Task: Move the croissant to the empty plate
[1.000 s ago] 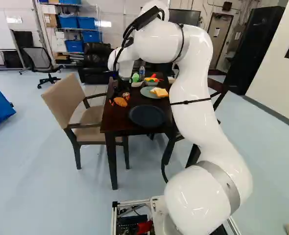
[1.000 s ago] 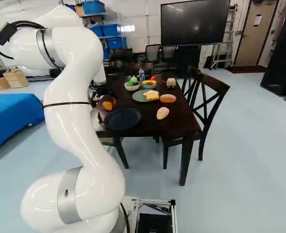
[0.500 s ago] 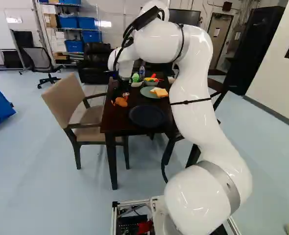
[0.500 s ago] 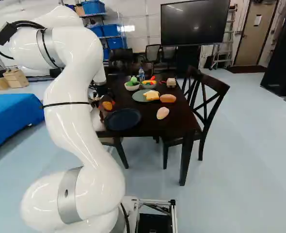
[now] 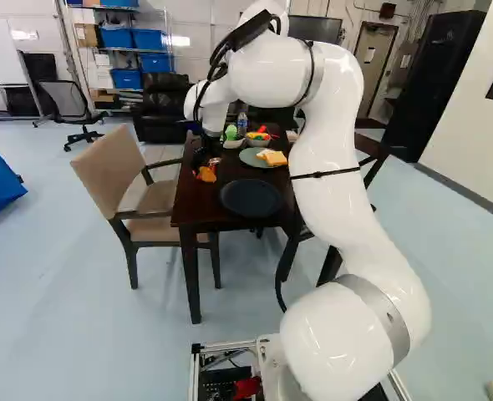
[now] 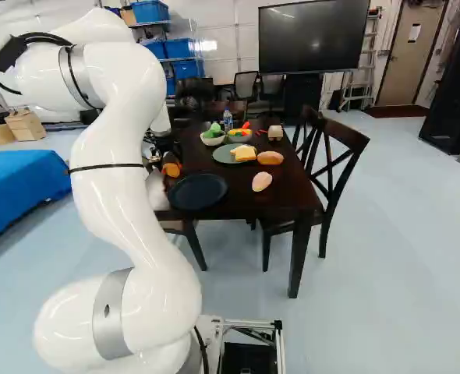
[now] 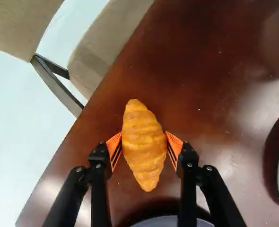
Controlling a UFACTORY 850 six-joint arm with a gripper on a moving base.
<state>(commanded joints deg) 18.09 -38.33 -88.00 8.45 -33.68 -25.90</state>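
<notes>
The gripper is low over the table's chair side in the left base view. In the wrist view the orange croissant lies lengthwise between the two fingers of the gripper, and both orange pads touch its sides, so the gripper is shut on it. The same croissant shows partly behind the fingers in the left base view. The empty dark blue plate lies nearer the base, and its rim peeks in between the fingers' bases in the wrist view.
A green plate bears a sandwich. Bread pieces lie beside it. Farther back are bowls with toy food and a bottle. A beige chair stands against the table's side, a dark chair opposite.
The fingers have closed in from both sides onto the croissant, which looks turned slightly between them. The arm has barely shifted, and the base has stayed put.
</notes>
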